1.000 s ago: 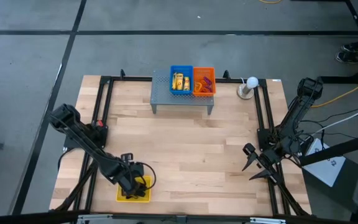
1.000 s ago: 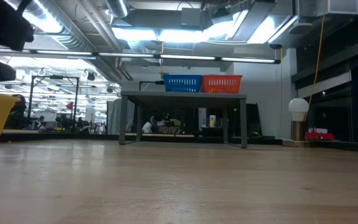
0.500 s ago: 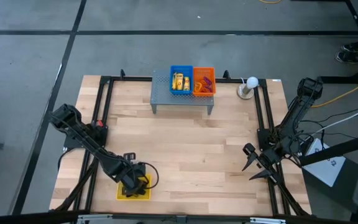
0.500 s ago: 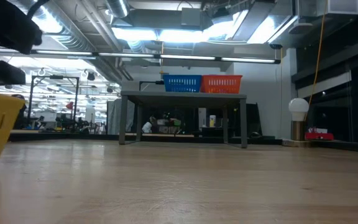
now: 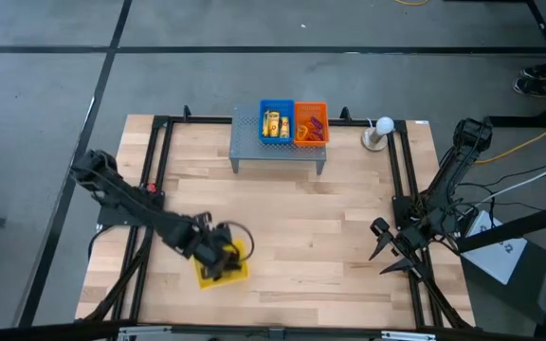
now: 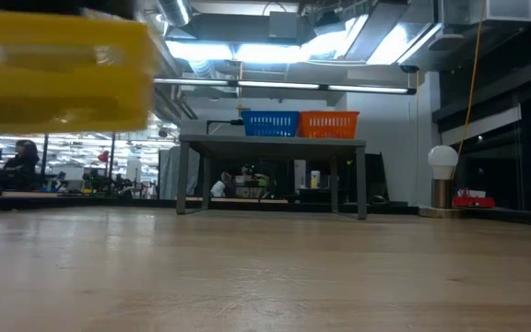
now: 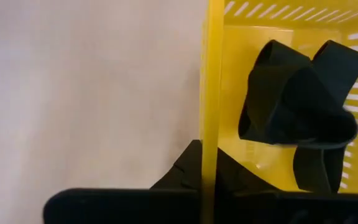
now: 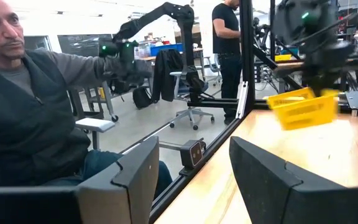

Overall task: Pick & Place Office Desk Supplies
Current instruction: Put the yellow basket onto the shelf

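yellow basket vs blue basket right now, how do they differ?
The yellow basket is off the table, tilted, with the left gripper shut on its rim; the blue basket sits level on the grey shelf, ungripped. The yellow basket holds black clips; the blue basket holds yellow packets. Both are small slotted plastic baskets.

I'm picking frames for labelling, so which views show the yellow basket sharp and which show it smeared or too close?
High view: yellow basket small but distinct under the left pincer. Low view: it is a smeared yellow band at the top left, no detail. Left wrist view: rim very close, black clips inside readable. Right wrist view: it is soft and blurred, off the table.
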You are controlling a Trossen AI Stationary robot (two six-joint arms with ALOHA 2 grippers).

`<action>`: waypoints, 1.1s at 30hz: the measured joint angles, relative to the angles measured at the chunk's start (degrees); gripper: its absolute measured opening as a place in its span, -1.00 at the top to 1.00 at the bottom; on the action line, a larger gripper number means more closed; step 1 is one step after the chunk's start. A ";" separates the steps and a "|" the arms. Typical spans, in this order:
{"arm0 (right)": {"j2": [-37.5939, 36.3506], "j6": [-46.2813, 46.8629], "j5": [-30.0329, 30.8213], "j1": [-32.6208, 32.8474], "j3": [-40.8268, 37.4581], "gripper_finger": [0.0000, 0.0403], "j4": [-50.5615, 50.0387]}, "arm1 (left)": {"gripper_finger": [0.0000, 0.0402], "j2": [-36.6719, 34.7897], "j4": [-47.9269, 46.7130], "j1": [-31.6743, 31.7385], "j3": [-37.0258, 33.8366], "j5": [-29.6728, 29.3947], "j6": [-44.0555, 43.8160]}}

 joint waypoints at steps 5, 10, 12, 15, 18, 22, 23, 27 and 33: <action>-0.01 -0.85 0.00 0.02 0.00 0.02 0.00 | 0.99 -3.60 -8.49 7.63 2.77 -5.17 -8.24; 0.00 -0.85 0.00 0.02 0.00 0.02 0.00 | 0.99 -8.04 -9.67 16.96 2.77 -8.13 -10.61; 0.00 -0.85 0.00 0.01 0.00 0.02 0.00 | 0.99 -9.98 -9.65 20.91 2.77 -9.71 -11.03; 0.00 -0.83 0.00 0.00 0.00 0.02 0.00 | 0.99 -13.49 -9.52 27.81 2.77 -11.76 -11.05; 0.00 -0.66 0.00 0.02 0.00 0.02 0.00 | 0.99 -16.78 -9.13 34.70 2.77 -12.96 -11.05; 0.00 -0.86 0.00 0.00 0.00 0.02 0.00 | 0.99 -19.91 -7.85 42.63 2.77 -10.64 -8.97; 0.00 -0.91 0.00 0.00 0.00 0.02 0.00 | 0.99 -20.41 -7.72 44.35 2.77 -9.90 -8.43; 0.00 -1.05 0.00 0.01 0.00 0.02 0.00 | 0.99 -20.67 -7.46 51.49 2.77 -7.66 -7.17; 0.13 -1.03 0.00 0.01 0.00 0.02 0.00 | 0.99 -18.93 0.51 61.56 2.75 -1.33 -4.40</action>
